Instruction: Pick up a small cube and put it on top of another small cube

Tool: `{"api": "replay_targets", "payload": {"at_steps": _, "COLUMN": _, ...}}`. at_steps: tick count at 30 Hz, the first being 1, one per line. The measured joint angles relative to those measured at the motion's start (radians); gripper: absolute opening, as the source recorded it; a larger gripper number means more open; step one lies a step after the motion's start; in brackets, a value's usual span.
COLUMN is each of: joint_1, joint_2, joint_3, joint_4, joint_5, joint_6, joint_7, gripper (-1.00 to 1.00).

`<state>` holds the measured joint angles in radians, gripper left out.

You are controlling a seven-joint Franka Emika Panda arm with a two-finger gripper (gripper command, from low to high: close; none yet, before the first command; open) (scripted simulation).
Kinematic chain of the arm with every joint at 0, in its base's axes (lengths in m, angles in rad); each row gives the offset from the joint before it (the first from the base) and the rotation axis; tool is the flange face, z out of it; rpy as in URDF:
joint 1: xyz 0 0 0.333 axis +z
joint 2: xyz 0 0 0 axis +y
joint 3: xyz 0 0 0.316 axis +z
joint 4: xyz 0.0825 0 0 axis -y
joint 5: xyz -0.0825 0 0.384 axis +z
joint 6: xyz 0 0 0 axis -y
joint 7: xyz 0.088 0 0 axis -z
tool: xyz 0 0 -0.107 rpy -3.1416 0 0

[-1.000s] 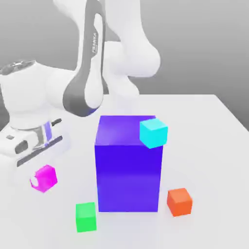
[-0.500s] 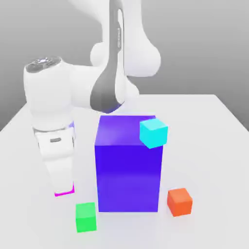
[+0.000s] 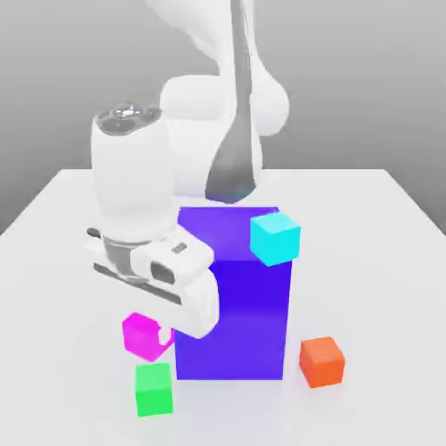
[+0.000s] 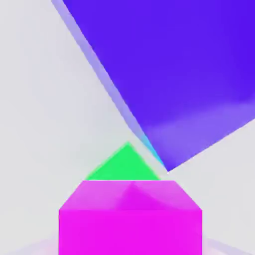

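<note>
Here, nearest the hand camera, the magenta cube [image 4: 130, 216] sits directly under the gripper [image 3: 162, 334]. In the exterior view the same cube [image 3: 142, 334] appears off the table, partly covered by one white finger [image 3: 197, 309] at its side, so the fingers appear closed on it across two opposite faces; the second finger is hidden behind the cube.

By judgement, the cube is rigid, light and smooth-faced. Flat parallel sides suit a two-finger pinch at mid-height, centred on the faces. A grip near an edge could let it twist or slip.

Just beyond the held cube lies the green cube [image 4: 124, 165], which rests on the table [image 3: 383, 261] just beside the lower front corner of the large blue-purple block [image 3: 231, 296]. In the exterior view the green cube [image 3: 153, 388] is below and slightly to the right of the magenta one, and apart from it.

Clearance is tight on the block side; the gripper stands close to that block's wall. An orange cube [image 3: 321, 361] rests on the table further toward the exterior view's right. A cyan cube [image 3: 275, 238] sits at the block's top corner.

The table is flat, pale and uniform. The backdrop is plain grey.
</note>
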<state>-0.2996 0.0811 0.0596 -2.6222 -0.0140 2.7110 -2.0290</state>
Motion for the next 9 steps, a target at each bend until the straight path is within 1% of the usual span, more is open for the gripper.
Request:
{"api": "replay_targets", "payload": {"at_steps": 5, "joint_1": 0.006, "joint_2": 0.098, "joint_3": -0.007, "joint_4": 0.002, "joint_5": -0.015, "joint_6": 0.092, "joint_7": 0.010, "gripper": -1.00}}
{"api": "replay_targets", "payload": {"at_steps": 6, "joint_1": 0.009, "joint_2": 0.118, "joint_3": -0.010, "joint_4": 0.002, "joint_5": -0.018, "joint_6": 0.110, "joint_7": 0.011, "gripper": 1.00}}
{"api": "replay_targets", "payload": {"at_steps": 9, "joint_1": 0.008, "joint_2": 0.118, "joint_3": -0.010, "joint_4": 0.002, "joint_5": -0.017, "joint_6": 0.110, "joint_7": 0.011, "gripper": 1.00}}
